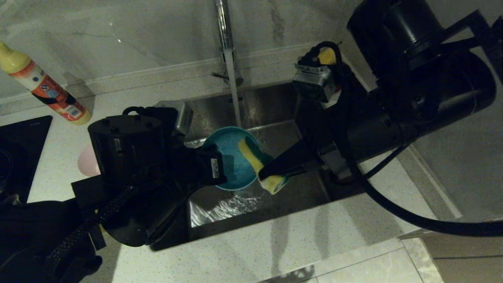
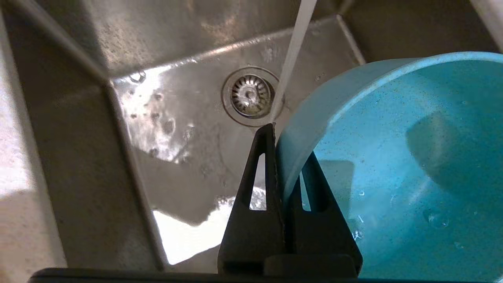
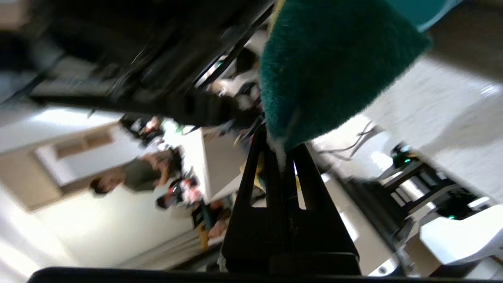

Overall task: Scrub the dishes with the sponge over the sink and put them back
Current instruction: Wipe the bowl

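Observation:
Over the sink, my left gripper is shut on the rim of the light blue bowl, which is tilted with its opening towards the right arm. One finger sits inside the blue bowl and one outside, as my left gripper shows. My right gripper is shut on the yellow sponge, which is held over the bowl. The sponge's dark green side faces the right wrist camera beyond my right gripper. A pink bowl sits on the left counter, mostly hidden by my left arm.
The tap runs; its stream falls just behind the bowl towards the drain strainer. An orange and yellow bottle stands on the counter at far left, by a black cooktop. A pale counter edge runs in front of the sink.

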